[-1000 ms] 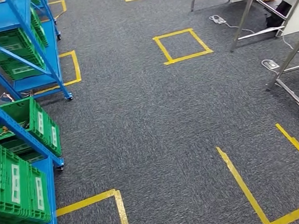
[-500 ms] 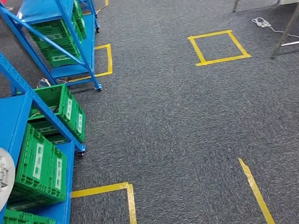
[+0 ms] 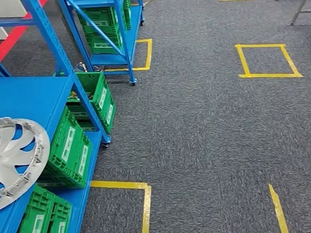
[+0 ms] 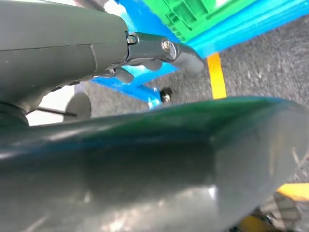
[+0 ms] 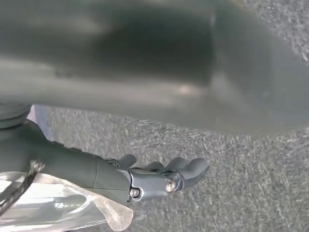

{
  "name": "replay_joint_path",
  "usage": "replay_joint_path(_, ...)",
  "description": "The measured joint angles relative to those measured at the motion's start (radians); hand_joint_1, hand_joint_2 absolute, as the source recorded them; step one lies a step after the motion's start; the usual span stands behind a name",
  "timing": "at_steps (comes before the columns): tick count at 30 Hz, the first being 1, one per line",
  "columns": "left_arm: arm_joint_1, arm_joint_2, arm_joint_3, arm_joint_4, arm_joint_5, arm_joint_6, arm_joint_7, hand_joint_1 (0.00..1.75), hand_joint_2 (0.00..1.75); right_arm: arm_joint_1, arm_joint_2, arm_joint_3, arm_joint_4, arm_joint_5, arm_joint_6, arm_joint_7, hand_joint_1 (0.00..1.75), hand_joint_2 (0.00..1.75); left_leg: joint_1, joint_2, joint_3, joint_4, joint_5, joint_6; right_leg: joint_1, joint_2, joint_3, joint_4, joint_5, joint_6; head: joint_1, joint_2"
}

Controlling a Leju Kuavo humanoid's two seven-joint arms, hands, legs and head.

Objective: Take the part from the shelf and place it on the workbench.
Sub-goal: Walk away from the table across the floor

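Both hands, left (image 4: 160,50) and right (image 5: 160,176), hang with fingers extended, holding nothing; one silver wheel cover (image 3: 11,158) (the part) lies on the blue shelf (image 3: 35,98) above green crates (image 3: 69,149).

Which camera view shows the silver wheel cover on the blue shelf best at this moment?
The head view. There the wheel cover lies flat on the blue shelf at the picture's left edge, most of its spokes and rim plain to see. The left wrist view catches the shelf's frame and a green crate instead; the right wrist view looks at carpet.
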Motion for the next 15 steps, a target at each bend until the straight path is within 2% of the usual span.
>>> replay_joint_path(1, -0.002, -0.001, 0.000, 0.000, -0.001, -0.006, -0.009, 0.00, 0.00, 0.002, 0.000, 0.000, 0.000, 0.000, -0.002, -0.001, 0.00, 0.00, 0.001, -0.008, -0.001, 0.000, 0.001, 0.002, -0.003, 0.018, -0.036, 0.069, -0.028, 0.005, 0.000, 0.000)
replay_joint_path(2, -0.003, -0.002, 0.000, 0.000, -0.001, -0.013, -0.019, 0.00, 0.00, 0.005, -0.001, 0.001, 0.001, 0.000, -0.003, -0.001, 0.00, 0.00, 0.001, -0.016, -0.002, 0.000, 0.001, 0.002, -0.006, 0.025, -0.069, 0.127, -0.046, 0.009, 0.000, 0.000)
replay_joint_path(3, -0.002, -0.003, 0.000, 0.000, -0.003, -0.018, -0.028, 0.00, 0.00, 0.008, -0.002, 0.002, 0.001, 0.000, -0.003, -0.001, 0.00, 0.00, 0.002, -0.022, -0.002, 0.001, 0.000, 0.001, -0.009, 0.027, -0.090, 0.160, -0.048, 0.014, -0.001, 0.000)
replay_joint_path(4, -0.001, -0.003, 0.000, 0.000, -0.004, -0.021, -0.037, 0.00, 0.00, 0.010, -0.002, 0.002, 0.001, 0.000, -0.003, -0.002, 0.00, 0.00, 0.004, -0.027, 0.000, 0.002, -0.001, -0.002, -0.012, 0.027, -0.092, 0.150, -0.027, 0.019, -0.001, 0.000)
replay_joint_path(6, -0.001, -0.004, 0.000, 0.000, -0.010, -0.023, -0.052, 0.00, 0.00, 0.011, -0.004, 0.004, 0.001, -0.002, -0.002, -0.002, 0.00, 0.00, 0.010, -0.034, 0.003, 0.010, -0.009, -0.013, -0.022, 0.028, -0.045, 0.037, 0.048, 0.031, -0.001, 0.000)
replay_joint_path(7, -0.001, -0.004, 0.000, 0.000, -0.015, -0.023, -0.059, 0.00, 0.00, 0.011, -0.003, 0.004, 0.001, -0.004, -0.001, -0.003, 0.00, 0.00, 0.011, -0.037, 0.002, 0.019, -0.015, -0.022, -0.025, 0.032, -0.015, -0.029, 0.075, 0.035, 0.001, 0.000)
replay_joint_path(8, -0.002, -0.004, 0.000, 0.000, -0.019, -0.023, -0.066, 0.00, 0.00, 0.010, -0.002, 0.005, 0.002, -0.006, 0.000, -0.003, 0.00, 0.00, 0.011, -0.039, -0.001, 0.027, -0.019, -0.029, -0.027, 0.036, 0.006, -0.071, 0.087, 0.033, 0.002, 0.000)
replay_joint_path(9, -0.002, -0.004, 0.000, 0.000, -0.023, -0.024, -0.074, 0.00, 0.00, 0.011, -0.001, 0.005, 0.003, -0.009, 0.002, -0.002, 0.00, 0.00, 0.010, -0.040, -0.005, 0.034, -0.023, -0.032, -0.028, 0.039, 0.017, -0.093, 0.088, 0.030, 0.002, 0.000)
replay_joint_path(11, -0.001, -0.003, 0.000, 0.000, -0.029, -0.026, -0.093, 0.00, 0.00, 0.014, -0.001, 0.005, 0.003, -0.017, 0.005, -0.003, 0.00, 0.00, 0.007, -0.041, -0.009, 0.039, -0.022, -0.021, -0.028, 0.039, 0.021, -0.096, 0.086, 0.019, 0.000, 0.000)
replay_joint_path(13, 0.001, -0.003, -0.001, 0.000, -0.036, -0.029, -0.114, 0.00, 0.00, 0.017, 0.000, 0.005, 0.003, -0.025, 0.013, -0.003, 0.00, 0.00, 0.006, -0.041, -0.009, 0.038, -0.019, -0.005, -0.026, 0.038, 0.021, -0.097, 0.087, 0.018, -0.001, 0.000)
replay_joint_path(15, 0.001, -0.003, -0.002, 0.000, -0.042, -0.029, -0.129, 0.00, 0.00, 0.017, 0.000, 0.005, 0.003, -0.030, 0.024, -0.005, 0.00, 0.00, 0.006, -0.041, -0.008, 0.036, -0.018, 0.005, -0.024, 0.038, 0.021, -0.097, 0.085, 0.014, -0.001, 0.000)
